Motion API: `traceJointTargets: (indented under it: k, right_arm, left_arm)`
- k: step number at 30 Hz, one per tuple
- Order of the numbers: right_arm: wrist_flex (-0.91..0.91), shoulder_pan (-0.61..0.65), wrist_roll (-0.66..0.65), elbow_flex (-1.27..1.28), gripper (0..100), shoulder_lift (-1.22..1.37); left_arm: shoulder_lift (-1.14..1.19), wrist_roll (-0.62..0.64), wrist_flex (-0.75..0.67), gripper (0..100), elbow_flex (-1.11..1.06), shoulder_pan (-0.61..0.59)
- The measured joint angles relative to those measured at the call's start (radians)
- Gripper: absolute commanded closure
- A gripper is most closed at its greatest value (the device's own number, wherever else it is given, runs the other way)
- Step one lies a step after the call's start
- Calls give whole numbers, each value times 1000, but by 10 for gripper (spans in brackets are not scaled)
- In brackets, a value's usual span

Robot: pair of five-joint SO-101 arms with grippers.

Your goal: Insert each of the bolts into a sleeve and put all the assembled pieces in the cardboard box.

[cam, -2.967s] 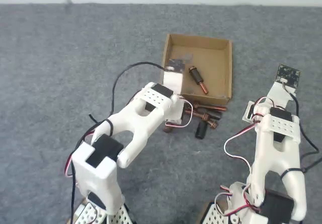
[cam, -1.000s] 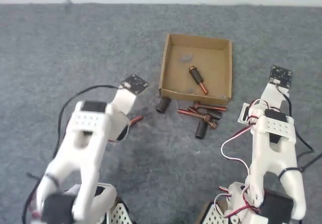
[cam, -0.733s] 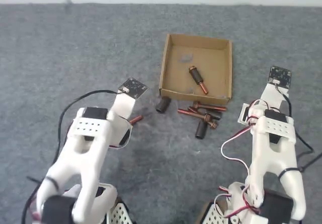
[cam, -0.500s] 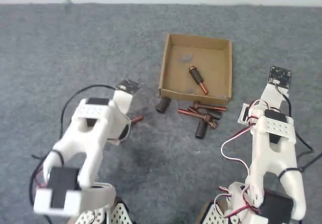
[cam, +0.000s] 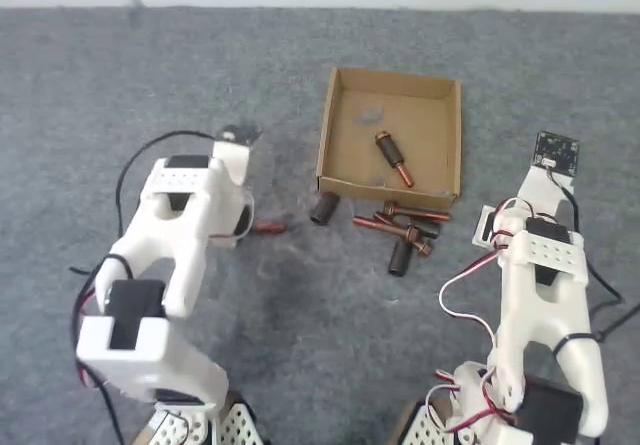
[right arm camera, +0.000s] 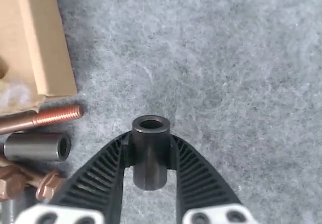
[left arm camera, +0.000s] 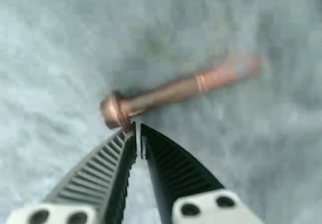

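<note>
copper flanged bolt point(left arm camera: 173, 91) by closed left gripper point(left arm camera: 138, 128); dark hollow sleeve point(right arm camera: 150, 156) pinched in right gripper point(right arm camera: 150, 142)

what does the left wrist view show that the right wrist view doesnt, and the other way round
Left wrist view: one copper bolt lying on its side, with the shut, empty left hand right by its flanged head.
Right wrist view: the right hand shut on a black sleeve, its bore facing the camera; beyond it a corner of the cardboard box, a bolt's threaded end, a second sleeve lying on its side, and more bolt heads.
Both: the grey carpet and black ribbed fingers.
</note>
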State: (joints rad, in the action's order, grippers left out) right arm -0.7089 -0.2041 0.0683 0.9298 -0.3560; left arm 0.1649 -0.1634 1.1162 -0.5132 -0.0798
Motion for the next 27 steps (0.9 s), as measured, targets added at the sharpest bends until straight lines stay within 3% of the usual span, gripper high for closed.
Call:
traceJointTargets:
  k: [6,15,22,27]
  right_arm:
    - [0,0,0,0,992,0]
    - [0,0,0,0,992,0]
    - [0,0,0,0,992,0]
    - [0,0,0,0,992,0]
  left_arm:
    - [155,114,-25,988,176,2]
    - [301,344,107,988,491,3]
    - [252,427,129,987,463,41]
    - [120,459,58,955,336,55]
